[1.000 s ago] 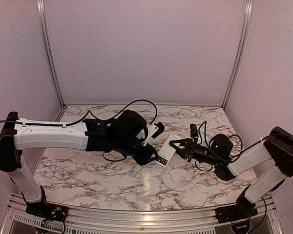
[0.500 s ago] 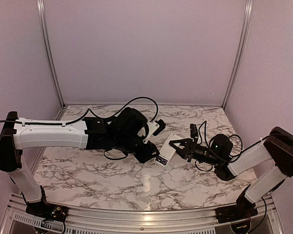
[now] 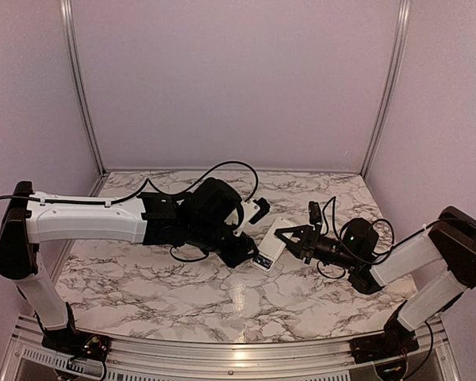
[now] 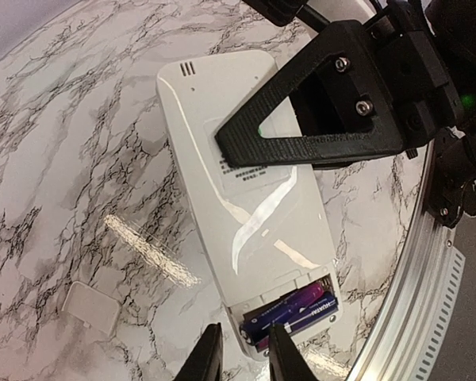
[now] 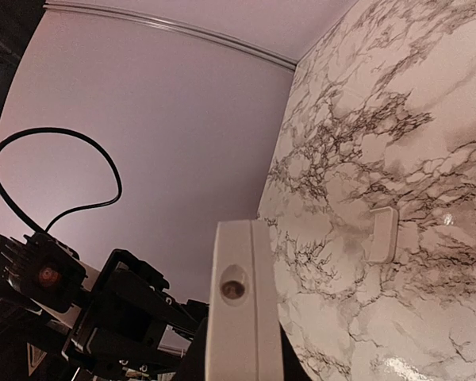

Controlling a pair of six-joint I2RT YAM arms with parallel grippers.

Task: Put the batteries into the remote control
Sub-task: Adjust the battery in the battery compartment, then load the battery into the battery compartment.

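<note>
Left claw (image 4: 242, 361) is narrowing compared with a second ago and staying almost in place in the top view. Its tips are bracketing the 6 o'clock corner of the open compartment; whether they are pinching a cell cannot be told. The batteries (image 4: 293, 309) are lying side by side in that compartment, at the 5 o'clock end of the remote control (image 4: 246, 198), which is facing back-up. The cover plate (image 4: 91, 307) is lying on the bench (image 4: 79, 159) at the remote's 8 o'clock. Right claw (image 3: 284, 240) is clamping the remote's opposite end. Judgement: seating is nearing completion.
</note>
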